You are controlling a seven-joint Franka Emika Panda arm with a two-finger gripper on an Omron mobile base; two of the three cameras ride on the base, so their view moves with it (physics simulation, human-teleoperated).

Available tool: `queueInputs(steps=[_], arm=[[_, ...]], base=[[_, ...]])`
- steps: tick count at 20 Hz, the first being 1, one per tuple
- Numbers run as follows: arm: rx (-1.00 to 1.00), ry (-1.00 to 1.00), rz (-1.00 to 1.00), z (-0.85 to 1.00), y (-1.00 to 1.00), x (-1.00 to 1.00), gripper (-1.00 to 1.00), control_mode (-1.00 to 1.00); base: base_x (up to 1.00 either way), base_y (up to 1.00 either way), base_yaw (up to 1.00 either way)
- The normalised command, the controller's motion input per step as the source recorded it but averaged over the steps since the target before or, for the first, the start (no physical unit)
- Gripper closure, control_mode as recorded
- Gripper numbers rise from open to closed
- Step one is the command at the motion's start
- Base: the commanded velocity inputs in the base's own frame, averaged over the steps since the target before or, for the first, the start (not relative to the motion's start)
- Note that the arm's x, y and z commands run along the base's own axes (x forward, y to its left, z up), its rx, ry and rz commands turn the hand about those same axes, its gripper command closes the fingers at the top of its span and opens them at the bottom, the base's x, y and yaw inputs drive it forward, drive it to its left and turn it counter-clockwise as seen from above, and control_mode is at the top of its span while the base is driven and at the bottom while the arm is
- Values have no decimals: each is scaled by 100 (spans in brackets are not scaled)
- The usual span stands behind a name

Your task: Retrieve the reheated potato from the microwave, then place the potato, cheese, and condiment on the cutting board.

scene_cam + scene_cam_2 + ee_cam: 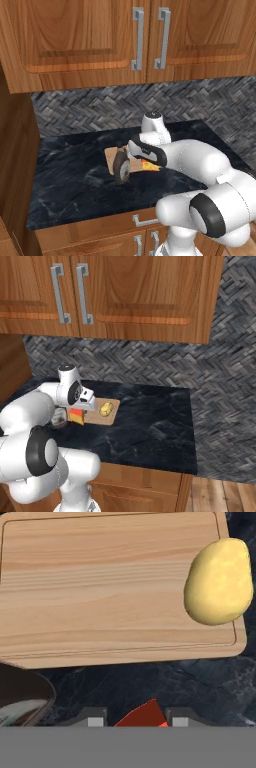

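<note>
1 of the 3 items is already where it belongs: the potato (218, 581) lies on the cutting board (110, 587), at one end of it and inside the groove near the edge, and i see it as a pale yellow lump on the board in the right base view too (105, 409). that tells me the microwave part of the job is done, and no microwave shows from where the base stands now.

2 items are left. the cheese (144, 716) is the one in hand: in the hand view its red wedge sits right between the 2 finger tips of the gripper (135, 721), which is clenched on it. from the left base view the orange wedge (150, 165) hangs under the hand just at the board's near edge, over the dark counter (65, 180) rather than over the wood. i judge it is not yet placed, since the board lies ahead of the fingers with a strip of counter between.

the condiment (22, 704) is, i think, the dark rounded shape with a pale label at the lower corner of the hand view, standing on the counter just beside the board and off it; the view cuts it, so i cannot be sure. i reckon the job is roughly halfway: cheese to set down on the free wood, then the bottle to fetch.
</note>
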Motion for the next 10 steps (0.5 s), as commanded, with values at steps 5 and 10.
queueInputs(steps=[5, 10], arm=[[-3, 0, 0, 2, -9, -1, 100, -100], [-5, 0, 0, 0, -22, 1, 100, -100]], base=[[0, 0, 0], [0, 0, 0]])
